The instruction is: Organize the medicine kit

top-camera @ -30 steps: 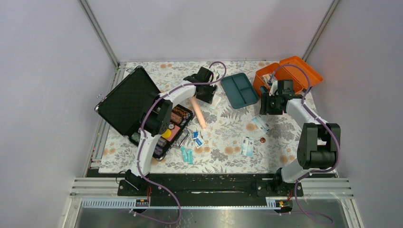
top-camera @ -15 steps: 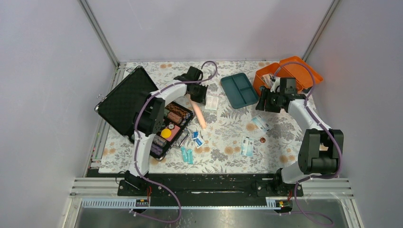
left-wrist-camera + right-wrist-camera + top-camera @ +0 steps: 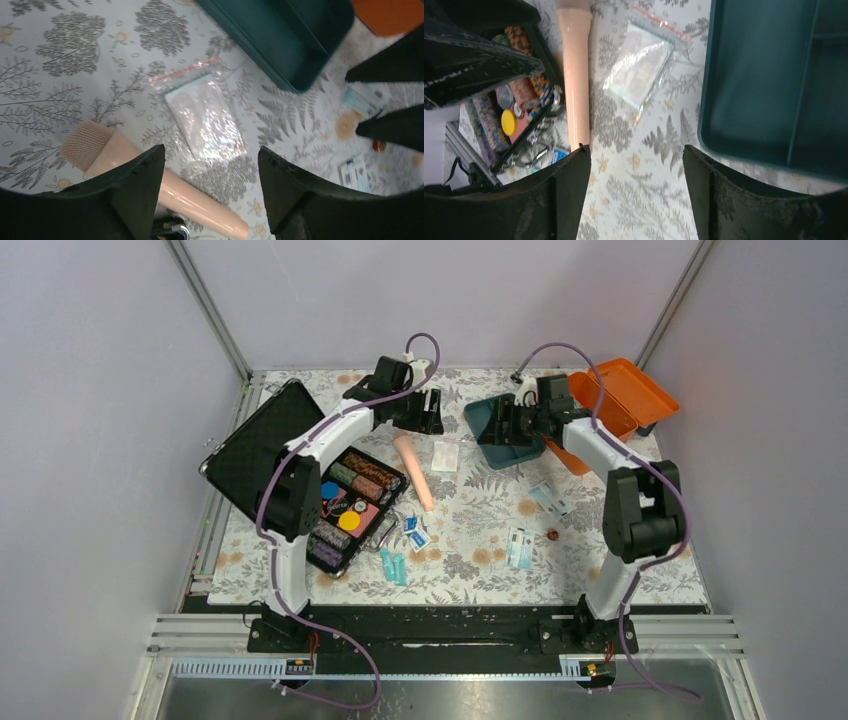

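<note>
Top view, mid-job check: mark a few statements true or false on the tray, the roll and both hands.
1. The teal tray lies on the table, outside the orange box. True.
2. The left hand is shut on the zip bag. False: it is open and empty, above the bag.
3. The beige roll lies inside the black case. False: it lies on the table beside it.
4. The right hand is open, holding nothing. True.
</note>
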Action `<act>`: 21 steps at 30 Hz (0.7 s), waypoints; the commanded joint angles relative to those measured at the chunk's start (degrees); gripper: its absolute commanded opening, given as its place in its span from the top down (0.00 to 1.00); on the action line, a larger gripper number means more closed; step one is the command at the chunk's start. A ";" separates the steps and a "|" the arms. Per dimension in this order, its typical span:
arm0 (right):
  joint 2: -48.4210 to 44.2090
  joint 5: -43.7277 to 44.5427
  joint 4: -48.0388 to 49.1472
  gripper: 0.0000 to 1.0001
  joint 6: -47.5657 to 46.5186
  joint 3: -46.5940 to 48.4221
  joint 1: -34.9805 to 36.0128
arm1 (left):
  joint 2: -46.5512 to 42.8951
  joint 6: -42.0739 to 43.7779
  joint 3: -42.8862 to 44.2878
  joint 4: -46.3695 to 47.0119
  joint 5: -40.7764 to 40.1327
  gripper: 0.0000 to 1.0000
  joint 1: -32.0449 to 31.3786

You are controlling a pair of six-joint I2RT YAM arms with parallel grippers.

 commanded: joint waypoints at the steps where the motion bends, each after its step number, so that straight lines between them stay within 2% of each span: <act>1: 7.35 1.53 1.37 0.26 2.55 8.02 3.23 | 6.64 -9.12 5.16 0.57 -8.28 0.31 1.16; 5: 12.74 4.92 0.08 0.27 5.34 12.32 6.64 | 10.66 -12.47 6.19 1.90 -4.66 0.31 1.24; 8: 15.20 9.41 -0.56 0.26 8.73 13.76 8.34 | 12.84 -15.10 5.67 2.51 -0.92 0.35 1.24; 15: 18.40 20.69 -5.85 0.26 12.55 15.41 12.54 | 15.82 -19.44 4.31 3.12 1.30 0.41 1.36; 21: 21.90 21.91 -4.89 0.31 14.81 16.23 14.13 | 16.92 -20.47 3.23 3.58 2.07 0.48 1.33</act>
